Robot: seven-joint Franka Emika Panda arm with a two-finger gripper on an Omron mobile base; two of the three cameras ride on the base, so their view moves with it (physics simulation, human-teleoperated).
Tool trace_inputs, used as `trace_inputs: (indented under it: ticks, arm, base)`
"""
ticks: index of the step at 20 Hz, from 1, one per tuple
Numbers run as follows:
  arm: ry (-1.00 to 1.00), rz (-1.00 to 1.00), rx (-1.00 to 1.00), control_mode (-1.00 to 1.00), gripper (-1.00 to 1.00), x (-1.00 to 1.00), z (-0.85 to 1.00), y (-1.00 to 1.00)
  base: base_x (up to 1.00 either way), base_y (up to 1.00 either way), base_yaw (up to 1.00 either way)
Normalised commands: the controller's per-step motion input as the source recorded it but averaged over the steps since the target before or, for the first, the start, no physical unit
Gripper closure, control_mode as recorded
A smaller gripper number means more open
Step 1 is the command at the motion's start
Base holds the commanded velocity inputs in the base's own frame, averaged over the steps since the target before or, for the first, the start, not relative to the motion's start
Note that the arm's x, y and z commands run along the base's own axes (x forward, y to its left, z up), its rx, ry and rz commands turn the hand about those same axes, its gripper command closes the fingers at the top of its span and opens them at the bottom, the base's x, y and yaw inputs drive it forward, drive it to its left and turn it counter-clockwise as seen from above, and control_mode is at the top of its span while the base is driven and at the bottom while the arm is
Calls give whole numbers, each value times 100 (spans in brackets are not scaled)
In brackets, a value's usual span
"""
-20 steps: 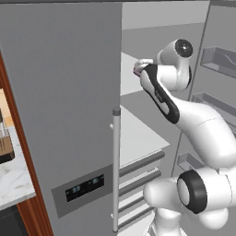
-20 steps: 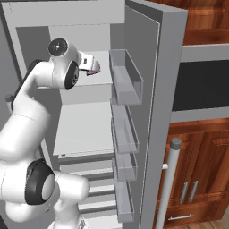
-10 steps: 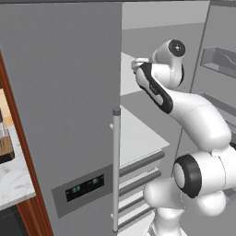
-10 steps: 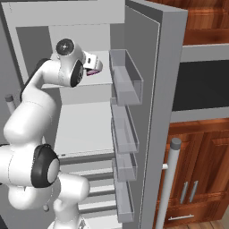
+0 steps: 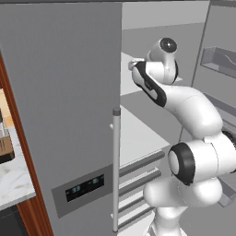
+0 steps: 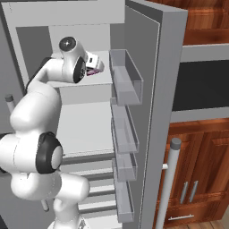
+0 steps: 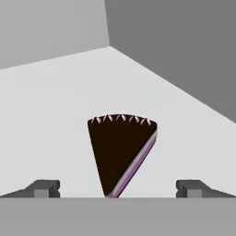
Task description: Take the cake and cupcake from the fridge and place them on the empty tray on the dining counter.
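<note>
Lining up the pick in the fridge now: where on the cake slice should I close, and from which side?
Grip the cake across its two slanted sides, near the wide crimped end, coming straight in from above as the hand view looks. It lies flat on the fridge shelf, its tip between the open fingertips; the taper would probably squeeze it out nearer the tip.

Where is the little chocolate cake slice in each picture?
Left base view: I cannot make out the cake; the arm reaches onto the fridge's upper shelf there.
Right base view: its pink-purple edge shows just under the gripper fingers; the hand hides the rest on the same upper shelf.
Hand view: the cake lies low in the middle, between the open gripper's fingertips.
Shared landmark: the pale upper shelf it lies on.
</note>
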Motion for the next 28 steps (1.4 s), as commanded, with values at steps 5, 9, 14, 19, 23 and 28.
trace_inputs:
  ticks: [5,9,14,19,23,28]
  arm:
    - [3,0,0,-100,-100,26,-10,0]
    - [3,0,0,-100,-100,29,-16,1]
    - [11,0,0,-100,-100,24,-32,0]
    - [5,0,0,-100,-100,30,-32,5]
    - [0,0,0,-100,100,38,-30,12]
    - [0,0,0,-100,100,10,-33,0]
  base:
    - [0,0,0]
    - [0,0,0]
    - [0,0,0]
    - [0,0,0]
    - [0,0,0]
    - [0,0,0]
